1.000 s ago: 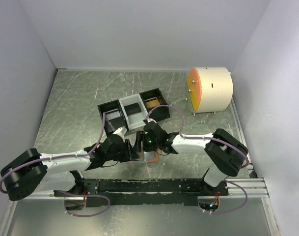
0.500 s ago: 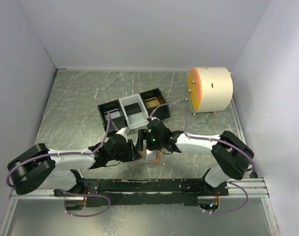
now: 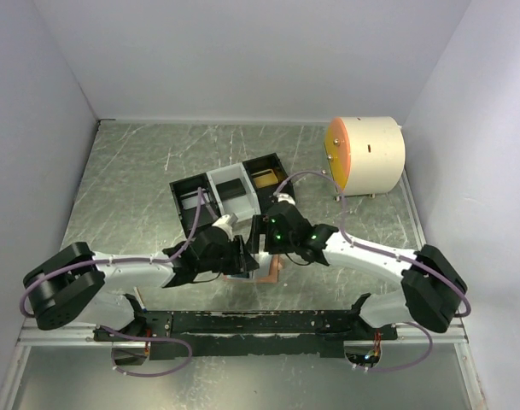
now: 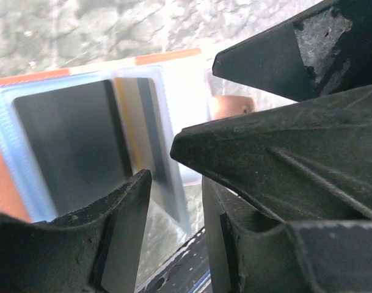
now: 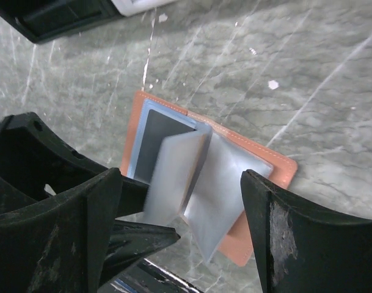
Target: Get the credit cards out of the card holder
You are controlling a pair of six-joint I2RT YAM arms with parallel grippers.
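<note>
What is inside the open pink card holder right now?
Pale blue-grey pocket panels fan open in the card holder. One holds a dark grey card; another shows a pale striped card. The left fingers cover the panels' lower edges.

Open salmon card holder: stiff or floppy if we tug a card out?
Likely floppy: a pale blue-grey pocket panel of the salmon-pink folding card holder stands lifted off the rest. Probably light: thin, lying flat on the smooth marbled table, so a tug may drag it.
</note>
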